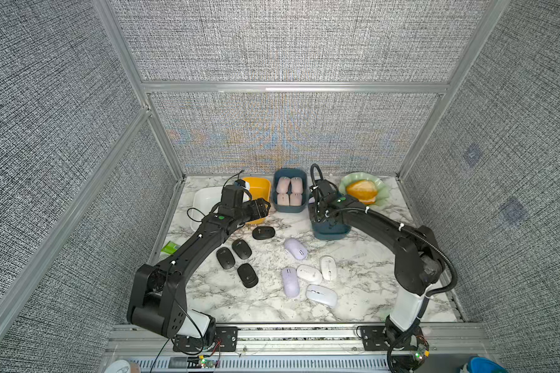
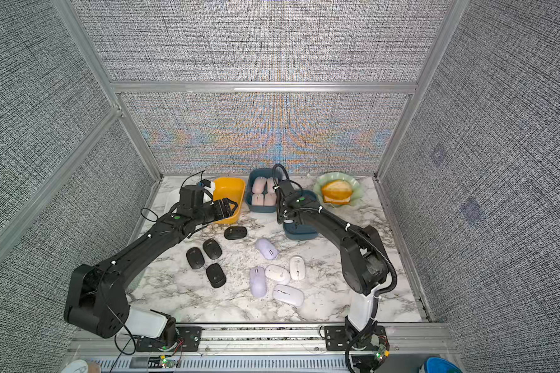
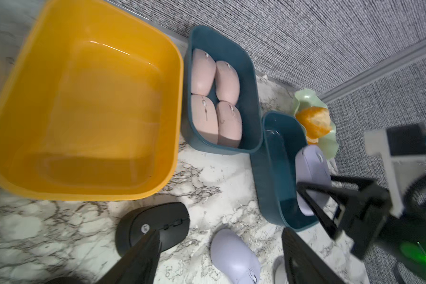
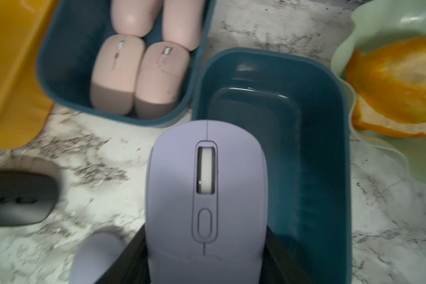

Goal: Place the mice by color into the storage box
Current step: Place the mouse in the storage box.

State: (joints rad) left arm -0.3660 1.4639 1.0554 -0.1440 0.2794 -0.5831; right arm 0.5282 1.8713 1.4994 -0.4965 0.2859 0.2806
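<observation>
My right gripper (image 4: 205, 258) is shut on a lilac mouse (image 4: 205, 186) and holds it over the near teal storage box (image 1: 332, 233), whose inside shows nothing else. The far teal box (image 1: 288, 209) holds several pink mice (image 1: 290, 190). My left gripper (image 3: 219, 233) hangs open with nothing between its fingers, by the front corner of the yellow box (image 1: 259, 187), close to one black mouse (image 3: 155, 223). On the marble lie several black mice (image 1: 242, 248), two lilac mice (image 1: 295, 248) and three white mice (image 1: 309, 274).
A green wavy dish (image 1: 380, 189) with an orange-yellow bread roll (image 1: 361, 190) stands at the back right, beside the near teal box. A white tray (image 1: 204, 200) sits at the back left under the left arm. Grey fabric walls close three sides.
</observation>
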